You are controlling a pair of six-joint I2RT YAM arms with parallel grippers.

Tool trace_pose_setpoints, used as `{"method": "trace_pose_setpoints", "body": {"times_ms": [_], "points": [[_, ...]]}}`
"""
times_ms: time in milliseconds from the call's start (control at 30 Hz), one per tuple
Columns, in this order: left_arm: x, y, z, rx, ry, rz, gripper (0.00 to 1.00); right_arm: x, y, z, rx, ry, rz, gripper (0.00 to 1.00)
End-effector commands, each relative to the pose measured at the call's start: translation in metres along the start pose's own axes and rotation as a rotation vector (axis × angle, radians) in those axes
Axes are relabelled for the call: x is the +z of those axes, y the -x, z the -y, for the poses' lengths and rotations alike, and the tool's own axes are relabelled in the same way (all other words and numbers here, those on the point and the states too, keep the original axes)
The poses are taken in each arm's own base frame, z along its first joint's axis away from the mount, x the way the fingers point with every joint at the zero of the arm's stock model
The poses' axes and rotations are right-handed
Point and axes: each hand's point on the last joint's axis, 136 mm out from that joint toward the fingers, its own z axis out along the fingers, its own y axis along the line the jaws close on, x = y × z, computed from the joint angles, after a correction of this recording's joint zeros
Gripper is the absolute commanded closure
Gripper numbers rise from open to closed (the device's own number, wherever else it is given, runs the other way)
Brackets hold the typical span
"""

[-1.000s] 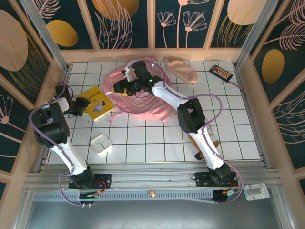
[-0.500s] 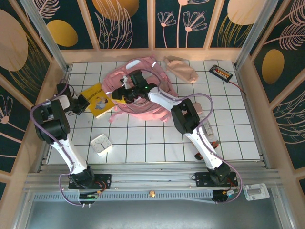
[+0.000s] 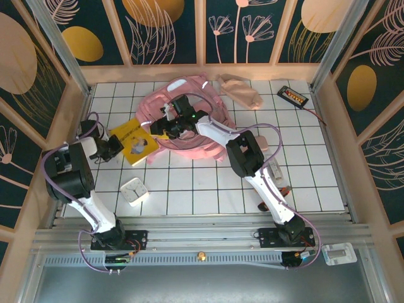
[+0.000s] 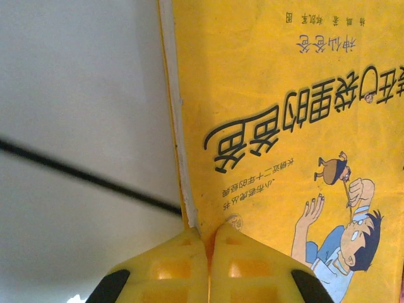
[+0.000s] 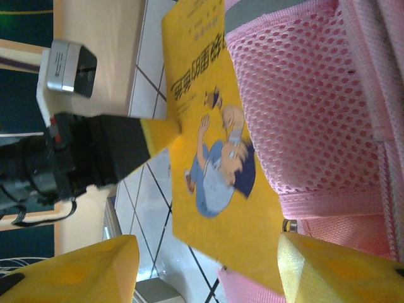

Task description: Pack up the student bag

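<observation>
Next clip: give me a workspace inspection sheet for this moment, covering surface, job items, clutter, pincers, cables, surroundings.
Surface: white gridded table, flat.
Job's things: pink backpack lying at the back centre; yellow picture book by its left side.
Clutter: white clock near front left; beige pouch and black device at the back right.
Pincers: left pincer shut on the book's edge; right pincer open over book and backpack.
Cables: purple cables loop along both arms.
Surroundings: dark floral wall panels in a wooden frame.
</observation>
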Motion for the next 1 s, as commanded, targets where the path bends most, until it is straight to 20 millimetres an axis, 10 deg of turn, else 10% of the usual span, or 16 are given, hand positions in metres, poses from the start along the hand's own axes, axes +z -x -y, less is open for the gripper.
{"method": "trace_pose_setpoints", "body": {"times_ms": [0, 967], "points": [[0.007, -0.103, -0.059, -0.069, 0.217, -0.313, 1.00, -0.011, -0.006, 0.026, 0.044, -0.123, -0.010, 0.39], [0.023, -0.103, -0.032, 0.000, 0.125, -0.347, 1.00, 0.002, -0.087, 0.069, 0.005, -0.366, -0.255, 0.39]]}}
